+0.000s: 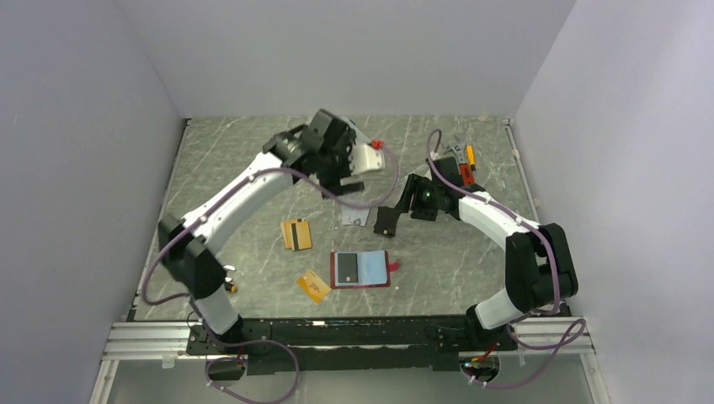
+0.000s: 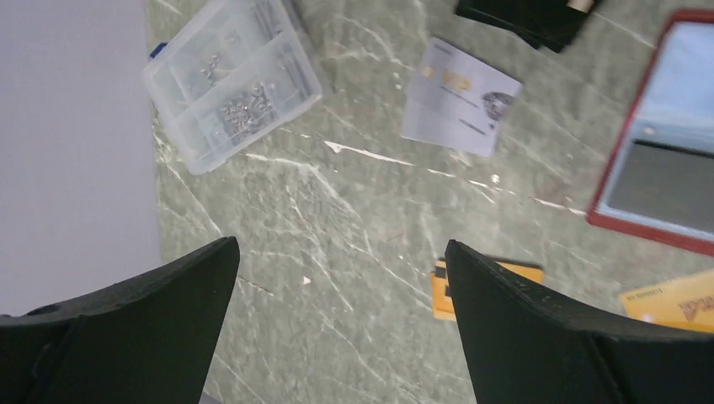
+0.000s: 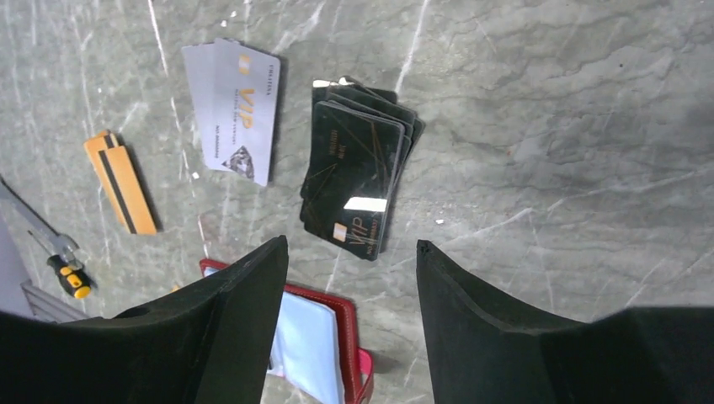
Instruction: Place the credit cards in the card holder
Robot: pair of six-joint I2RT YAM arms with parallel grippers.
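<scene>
hovering with jaws apart and empty above the fanned dark credit cards (image 3: 358, 189) just far of the unfolded card holder (image 3: 324, 345), the right gripper (image 3: 349, 246) could pinch several at once or skid the flat stack aside.

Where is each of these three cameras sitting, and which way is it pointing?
Top: fixed above and behind, looking down on the table; left arm and right arm show.
Left wrist: on the left arm, facing down at a silver card and clear box; open left claw shows.
Right wrist: on the right arm, facing down at dark cards; open right claw shows.
Shared: both wrist views catch the silver card and red card holder.
</scene>
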